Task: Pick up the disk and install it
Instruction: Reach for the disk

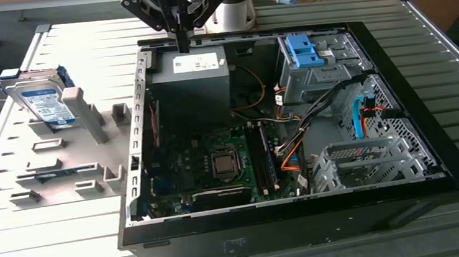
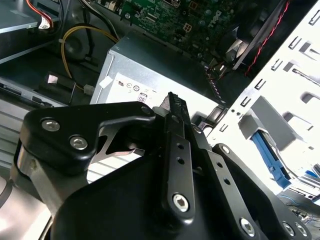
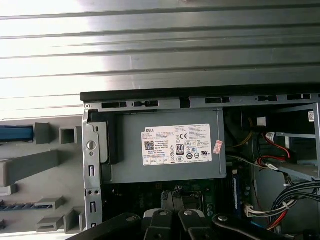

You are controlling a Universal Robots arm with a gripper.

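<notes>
The disk (image 1: 44,102), silver with a white-and-blue label and a blue frame, stands on edge in a grey slotted rack (image 1: 65,155) at the exterior view's left, outside the computer case. My gripper (image 1: 182,45) hangs over the case's back wall, just above the grey power-supply box (image 1: 192,75), well to the right of the disk. Its black fingers (image 2: 172,107) are pressed together with nothing between them. In the first wrist view the power-supply box (image 3: 165,145) lies straight below me, and a blue edge of the disk's frame (image 3: 15,133) shows beside the rack.
The open black computer case (image 1: 431,148) lies on a slatted metal table (image 1: 48,244). Inside are a green motherboard (image 1: 207,161), loose cables (image 1: 297,141) and a metal drive cage with a bare blue bracket (image 1: 302,50). The arm's base (image 1: 232,16) stands behind the case.
</notes>
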